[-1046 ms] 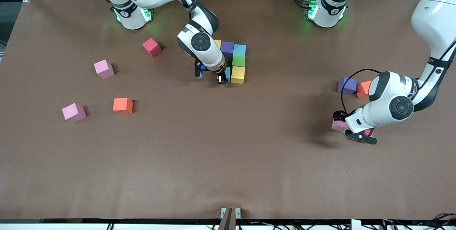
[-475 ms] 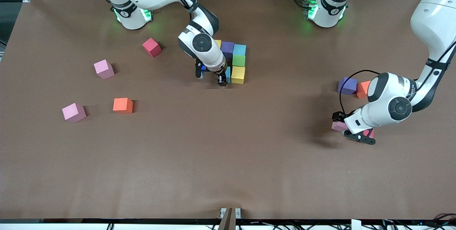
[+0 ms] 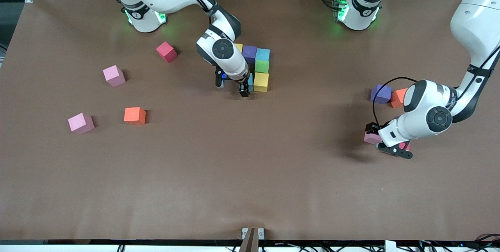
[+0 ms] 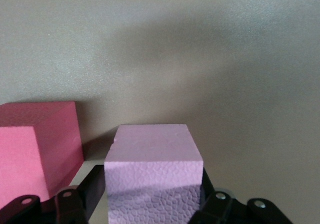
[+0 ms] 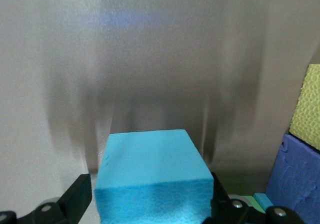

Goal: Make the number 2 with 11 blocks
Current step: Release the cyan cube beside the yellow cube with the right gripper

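The number 2 is a partial cluster at the table's middle: yellow [image 3: 238, 47], purple [image 3: 249, 52] and light blue [image 3: 263, 54] blocks in a row, with green [image 3: 261, 66] and yellow [image 3: 261, 82] blocks nearer the front camera. My right gripper [image 3: 245, 90] is open around a light blue block [image 5: 152, 171], low beside that nearer yellow block. My left gripper [image 3: 381, 140] is closing on a pink block [image 4: 152, 171] at the left arm's end. A red block [image 4: 37, 149] sits close beside it. In the front view this pink block [image 3: 371, 138] shows partly.
Loose blocks lie toward the right arm's end: red [image 3: 166, 51], pink [image 3: 113, 75], pink [image 3: 81, 123] and orange [image 3: 134, 115]. A purple block [image 3: 381, 93] and an orange block [image 3: 397, 97] sit together near the left arm's elbow.
My right gripper has opened and let go of the light blue block, beside the yellow block. The left arm has barely moved.
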### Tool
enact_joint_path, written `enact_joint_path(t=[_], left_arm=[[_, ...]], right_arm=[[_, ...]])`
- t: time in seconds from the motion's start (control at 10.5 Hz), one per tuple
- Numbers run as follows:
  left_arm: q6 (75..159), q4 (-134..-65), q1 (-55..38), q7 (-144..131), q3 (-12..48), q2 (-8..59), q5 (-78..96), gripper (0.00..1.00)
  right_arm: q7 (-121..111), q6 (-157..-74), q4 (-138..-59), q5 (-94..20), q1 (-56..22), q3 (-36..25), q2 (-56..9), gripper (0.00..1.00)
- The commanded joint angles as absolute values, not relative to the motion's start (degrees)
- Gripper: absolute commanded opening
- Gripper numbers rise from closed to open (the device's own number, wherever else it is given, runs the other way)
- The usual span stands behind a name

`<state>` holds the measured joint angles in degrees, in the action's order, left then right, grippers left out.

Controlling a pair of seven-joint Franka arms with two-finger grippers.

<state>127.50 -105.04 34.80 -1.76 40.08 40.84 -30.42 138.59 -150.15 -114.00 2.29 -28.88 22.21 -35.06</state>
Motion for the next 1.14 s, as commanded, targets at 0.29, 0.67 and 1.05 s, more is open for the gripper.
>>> enact_joint_path(t=[0.29, 0.67, 1.05], left_arm=[[128.32, -105.21, 34.72, -2.64, 39.99, 40.87, -31.73, 0.65], [128.32, -105.03, 34.72, -3.42, 39.99, 40.78, -31.64, 0.64], [128.23, -104.59, 33.93, -5.88, 40.34, 40.34, -30.85, 0.61]], right_arm=[[140.63, -144.14, -111.27, 5.80, -30.32, 21.80, -35.33, 1.00], [140.36, -143.09, -110.30, 7.28, -30.32, 21.80, -35.24, 1.00], [139.40, -140.29, -109.25, 8.52, -30.23, 21.80, -35.16, 1.00]])
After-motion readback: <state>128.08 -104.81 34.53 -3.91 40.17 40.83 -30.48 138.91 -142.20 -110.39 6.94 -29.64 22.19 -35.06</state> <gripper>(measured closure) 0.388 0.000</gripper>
